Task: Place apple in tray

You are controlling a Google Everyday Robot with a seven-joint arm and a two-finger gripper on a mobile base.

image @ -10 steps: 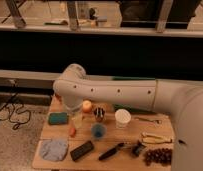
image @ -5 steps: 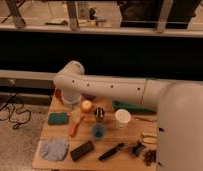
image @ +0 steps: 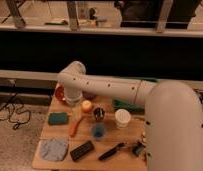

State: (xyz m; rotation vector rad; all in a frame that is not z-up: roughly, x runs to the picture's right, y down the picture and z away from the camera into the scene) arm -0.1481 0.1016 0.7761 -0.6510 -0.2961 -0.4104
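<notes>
**Apple not yet in the tray**

Camera view: the apple [image: 86, 106] is lying on the table [image: 52, 132], outside the tray [image: 124, 105], which is showing as a green strip behind my arm, off to the apple's right. So I am judging that nothing of the task is done. I am yet to grasp the apple, lift it, carry it across and set it down.

My gripper [image: 74, 101] is hanging at the arm's lower end, just left of the apple and in front of the red bowl [image: 59, 93]. I cannot tell whether it is clenched or released, nor whether it is touching the fruit.

Against half a second ago, the apple is sitting in the same spot. My arm's bend and gripper are standing slightly nearer to it.
</notes>
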